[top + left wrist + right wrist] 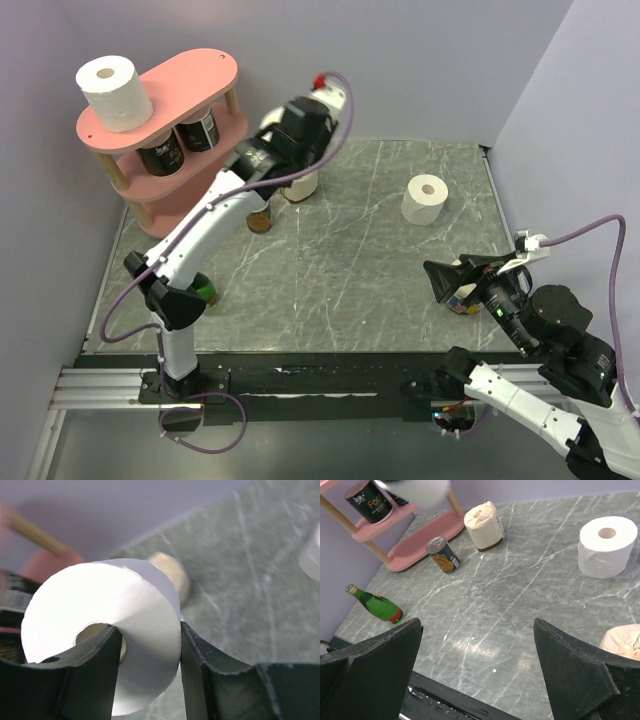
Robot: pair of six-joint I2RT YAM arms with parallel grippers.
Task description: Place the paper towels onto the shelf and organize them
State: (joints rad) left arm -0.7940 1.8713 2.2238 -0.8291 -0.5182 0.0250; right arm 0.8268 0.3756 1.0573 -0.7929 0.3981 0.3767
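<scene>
Your left gripper (pixel 150 667) is clamped on a paper towel roll (pixel 100 610). One finger (pixel 92 675) sits inside the hollow core and the other presses the outer wall. Only the left wrist view shows that grip; from the top camera the wrist covers it, just right of the shelf (pixel 190 80). Your right gripper (pixel 477 665) is spread wide with nothing between its fingers, over the near right of the table (pixel 350 290).

A second roll (pixel 115 92) stands upright on the left end of the shelf's top board, and a third roll (pixel 606 545) stands upright on the table at the far right. Dark cans (pixel 180 145) fill the middle tier.

The right wrist view shows the clutter more plainly. A beige wrapped bundle (pixel 484 525) is beside the bottom board, a tin can (pixel 442 555) stands upright near it, a green bottle (pixel 377 607) lies toward the left edge, and another bundle (pixel 622 640) is close to the gripper. The tabletop is grey and veined, and the walls (pixel 400 60) are lavender.
</scene>
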